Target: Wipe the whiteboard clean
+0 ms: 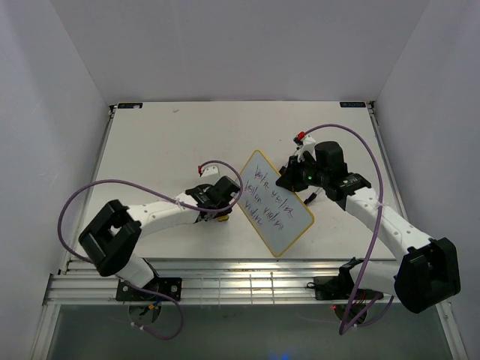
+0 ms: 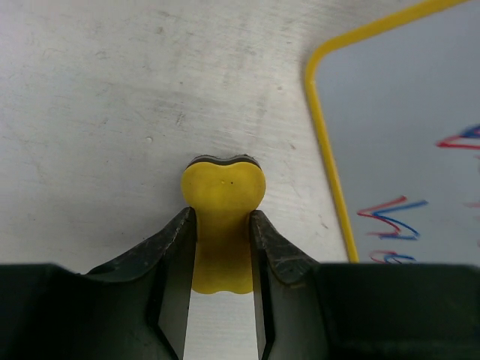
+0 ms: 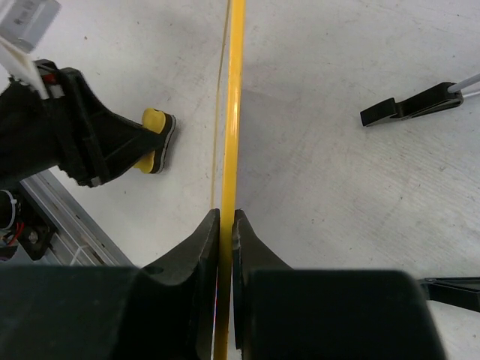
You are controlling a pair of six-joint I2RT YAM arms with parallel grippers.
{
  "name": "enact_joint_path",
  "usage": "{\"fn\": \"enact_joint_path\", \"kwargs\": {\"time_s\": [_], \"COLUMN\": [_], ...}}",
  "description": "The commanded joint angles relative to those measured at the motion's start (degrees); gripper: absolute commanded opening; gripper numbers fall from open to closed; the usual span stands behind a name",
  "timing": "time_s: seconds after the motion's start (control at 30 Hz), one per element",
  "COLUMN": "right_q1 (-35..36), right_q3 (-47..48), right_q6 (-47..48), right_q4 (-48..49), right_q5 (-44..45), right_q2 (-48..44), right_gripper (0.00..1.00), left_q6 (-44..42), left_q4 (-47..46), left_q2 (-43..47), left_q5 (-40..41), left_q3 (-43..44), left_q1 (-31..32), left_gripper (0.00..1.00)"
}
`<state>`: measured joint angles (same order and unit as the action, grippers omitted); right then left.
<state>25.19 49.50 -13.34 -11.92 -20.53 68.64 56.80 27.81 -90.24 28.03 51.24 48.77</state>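
The whiteboard (image 1: 275, 211) is in the middle of the white table (image 1: 165, 142), between the two arms. It has a thin yellow frame and round corners, and from above it sits turned like a diamond. Lines of handwriting (image 1: 268, 199) cover the top part of it. In the left wrist view the strokes look red and blue. I cannot read the words.

The right gripper (image 3: 226, 219) is closed tight on the board's yellow edge. In its own camera the board is seen from the side, as one thin yellow line running up between the two black fingers. A small black foot (image 3: 409, 107) lies on the table to the right of that line.

The left gripper (image 2: 223, 219) is low over the table, just beside the board's left edge. Its fingers are pressed against both sides of a small yellow eraser (image 2: 223, 189). The eraser has a dark layer at its far end. The eraser is held just above the bare table and does not touch the board.

Purple cables (image 1: 82, 196) loop out from both arms.
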Motion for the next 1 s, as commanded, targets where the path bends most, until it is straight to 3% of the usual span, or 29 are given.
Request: {"fn": "enact_joint_path", "kwargs": {"time_s": [0.0,0.2,0.43,0.73,0.97], "right_q1": [0.21,0.12,0.30,0.65,1.61], "right_q3": [-2.56,-3.53,-5.63,-7.92,-8.19], "right_q6": [3.33,0.43,-2.56,-6.08,-7.22], "right_q4": [-0.21,1.90,4.45,8.84,10.16], "right_q5": [1.38,-0.82,-2.75,-8.03,-8.73], "right_q2": [-0.09,-0.88,-2.28,-3.34,-4.04], "right_gripper": [0.08,0.08,0.08,0.08,0.08], "left_q6": [-11.33,-24.70,-31.74,-30.08,-28.85], "left_q4": [-13.81,-39.99,-49.67,-60.23,-61.56], "left_q2": [11.20,22.46,15.55,7.54,3.31], "left_q5": [-3.32,-9.48,-13.53,-17.83,-20.99], "left_q3": [-4.21,-14.58,-12.31,-11.69,-9.93], "left_q1": [0.27,0.18,-0.26,-2.54,-2.46], "left_gripper": [0.23,0.23,0.23,0.23,0.18]}}
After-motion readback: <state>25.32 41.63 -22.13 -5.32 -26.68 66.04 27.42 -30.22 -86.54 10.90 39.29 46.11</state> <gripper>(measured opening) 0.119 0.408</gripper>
